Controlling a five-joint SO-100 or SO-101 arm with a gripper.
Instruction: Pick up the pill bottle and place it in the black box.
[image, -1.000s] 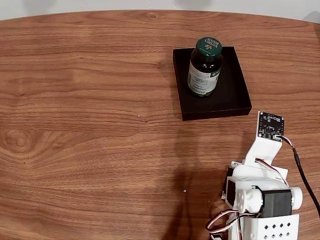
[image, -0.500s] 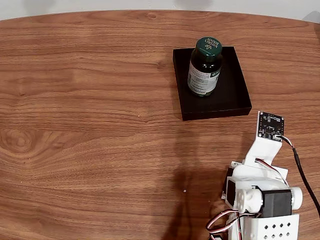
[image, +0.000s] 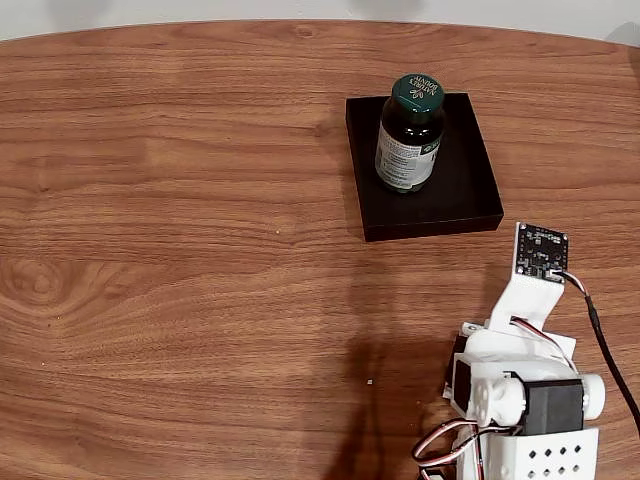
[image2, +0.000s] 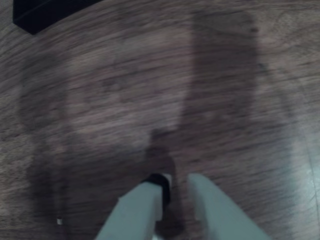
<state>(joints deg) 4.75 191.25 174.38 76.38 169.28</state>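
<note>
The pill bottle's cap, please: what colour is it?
Dark green with pale lettering, clearest in the fixed view.

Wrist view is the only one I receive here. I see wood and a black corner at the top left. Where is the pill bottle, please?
Observer: In the fixed view the pill bottle stands upright inside the black box, toward its far left part.
Operator: Is the gripper near it?
Observer: No. The arm is folded at the lower right of the fixed view, apart from the box, with bare table between them.
Operator: Is something else on the table?
Observer: A tiny pale speck lies on the wood left of the arm's base. I cannot tell what it is.
</note>
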